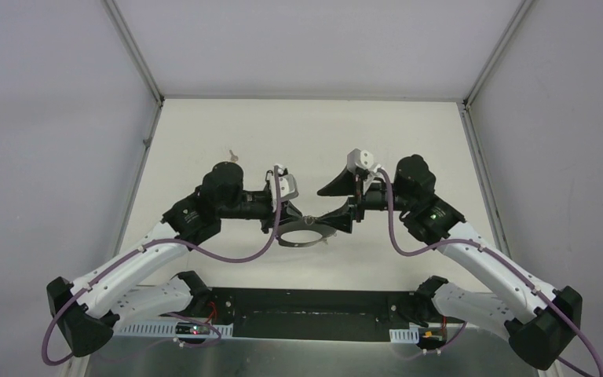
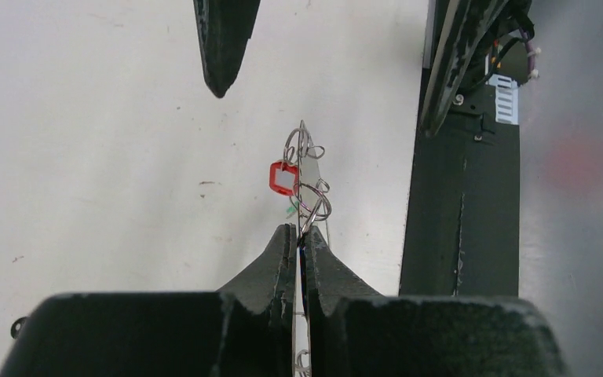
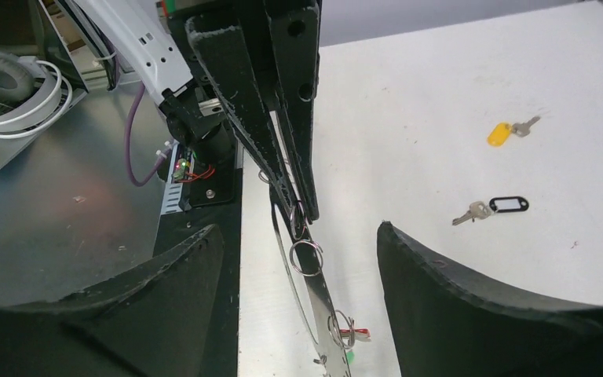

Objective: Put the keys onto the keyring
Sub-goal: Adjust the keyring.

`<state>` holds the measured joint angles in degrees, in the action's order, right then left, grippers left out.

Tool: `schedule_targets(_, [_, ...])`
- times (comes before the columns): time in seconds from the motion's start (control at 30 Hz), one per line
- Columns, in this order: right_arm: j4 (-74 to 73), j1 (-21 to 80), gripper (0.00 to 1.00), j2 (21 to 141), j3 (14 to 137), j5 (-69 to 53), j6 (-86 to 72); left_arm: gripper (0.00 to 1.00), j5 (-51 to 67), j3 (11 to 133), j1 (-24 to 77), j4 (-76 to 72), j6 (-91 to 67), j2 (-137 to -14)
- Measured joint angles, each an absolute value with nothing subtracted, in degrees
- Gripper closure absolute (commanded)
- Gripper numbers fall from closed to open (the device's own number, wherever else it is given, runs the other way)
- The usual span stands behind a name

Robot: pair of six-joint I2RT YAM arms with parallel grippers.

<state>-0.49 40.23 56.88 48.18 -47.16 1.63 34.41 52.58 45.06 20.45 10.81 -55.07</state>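
Two keys are lying loose on the bench (image 3: 455,71) – a yellow-tagged key (image 3: 509,132) and a black-tagged key (image 3: 493,207) – and neither is being touched. The keyring (image 3: 315,289) is being held off the bench by the left end effector (image 2: 299,232), whose jaws are being pressed shut on the loop's thin band. The band is being presented edge-on, its long axis running from the left fingertips toward the right wrist. A red tag (image 2: 282,178) and some small rings (image 2: 315,206) are already hanging on it. The right end effector (image 3: 300,232) is being held wide with nothing gripped; the band is passing through the gap between its fingers, apparently untouched.

The coming move is being judged to turn on one relation: both loose keys are lying beyond the held loop, toward the far left of the bench. They are nearer the left arm than the right, yet only the right end effector is free. Each key is lying in line with its tag, long axis roughly crosswise in the right wrist view. Open bench is being seen all round both keys, which are near each other but apart. The crowding is at the centre, where the two end effectors are meeting almost nose to nose, so backing clear of the loop is probably being called for before any reach.
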Motion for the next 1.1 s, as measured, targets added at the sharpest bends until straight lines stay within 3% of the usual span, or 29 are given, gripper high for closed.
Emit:
schedule_targets(0.43, [8.9, 40.2, 0.55, 54.8, 45.2, -52.9, 1.4, 1.00, 35.0, 42.0, 45.1, -2.7, 9.0, -46.9])
schedule_targets(0.87, [13.6, 40.6, 0.67, 57.5, 45.2, -54.9, 1.4, 1.00, 35.1, 41.9, 45.1, -7.3, 6.6, -47.5])
schedule_targets(0.93, [13.8, 40.6, 0.73, 57.9, 45.2, -54.9, 1.4, 1.00, 35.2, 41.8, 45.1, -7.3, 6.4, -47.7])
schedule_targets(1.1, [14.0, 40.7, 0.99, 58.7, 45.4, -54.6, 1.6, 1.00, 36.4, 41.8, 45.1, -7.2, 5.5, -47.9])
